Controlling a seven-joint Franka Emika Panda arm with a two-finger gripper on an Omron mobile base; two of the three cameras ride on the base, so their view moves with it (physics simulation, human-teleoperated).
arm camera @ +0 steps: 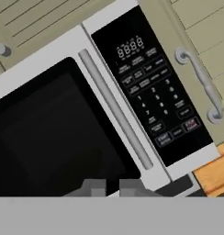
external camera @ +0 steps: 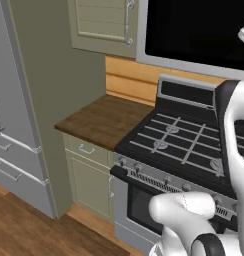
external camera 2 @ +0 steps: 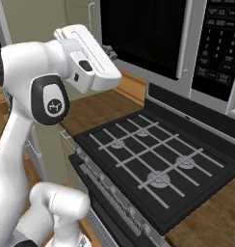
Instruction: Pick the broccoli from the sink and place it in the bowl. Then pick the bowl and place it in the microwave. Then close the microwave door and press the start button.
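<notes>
The microwave (arm camera: 109, 105) hangs above the stove (external camera 2: 158, 164), set among pale green cabinets, and its door (arm camera: 54, 133) lies flush with the frame, the black glass dark and the long grey handle bar (arm camera: 116, 110) running down beside the keypad (arm camera: 150, 87). That shut door suggests the loading part of the job is done, with the broccoli and bowl presumably behind the glass, though the window is too dark to confirm it. The arm is raised high in front of the appliance, so that the hand camera looks straight at the front panel. In the hand view the pincer (arm camera: 112, 187) has its two dark tips drawn close together with only a narrow gap between them and nothing caught there; a closed tip makes a blunt point suited to pushing a small button rather than grasping. The pincer sits near the lower edge of the door, below and to the side of the keypad, so it seems it must still shift across toward the bottom rows of buttons, where the start key probably sits. The wooden desk (external camera: 101, 120) left of the stove holds nothing relevant.
</notes>
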